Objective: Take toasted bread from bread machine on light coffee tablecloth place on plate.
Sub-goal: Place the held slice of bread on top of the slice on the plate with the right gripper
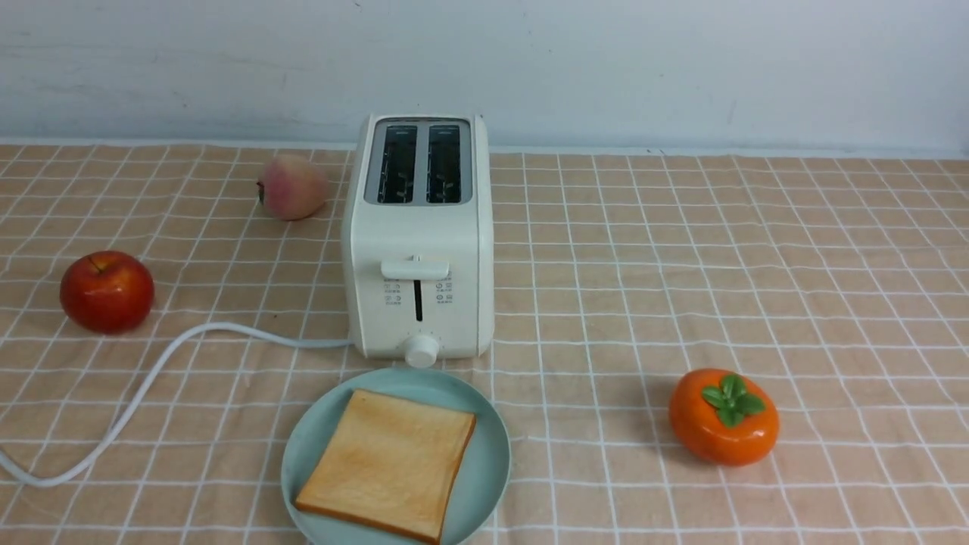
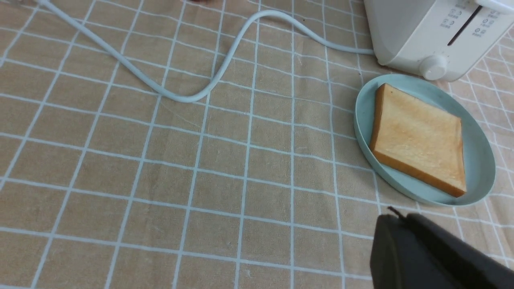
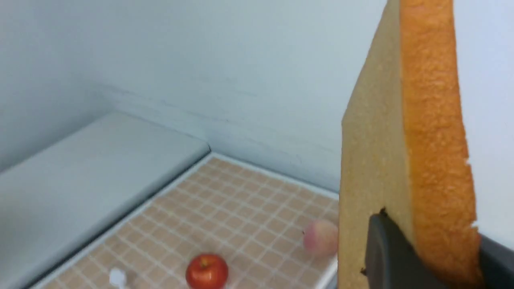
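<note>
One slice of toasted bread (image 1: 387, 463) lies flat on the pale green plate (image 1: 490, 462), just in front of the cream-white bread machine (image 1: 418, 250). Both toaster slots show dark and empty. Neither arm appears in the front view. In the right wrist view my right gripper (image 3: 437, 245) is shut on a second slice of toasted bread (image 3: 425, 120), held upright on its edge well above the light coffee tablecloth (image 1: 681, 250). In the left wrist view my left gripper (image 2: 399, 216) is shut and empty over the cloth, near the plate (image 2: 480, 160) and its slice (image 2: 419, 138).
A red apple (image 1: 107, 291) sits at the left and a peach (image 1: 291, 187) beside the toaster's back left. An orange persimmon (image 1: 724, 416) stands at the front right. The white cord (image 1: 136, 386) curves from the toaster to the front left.
</note>
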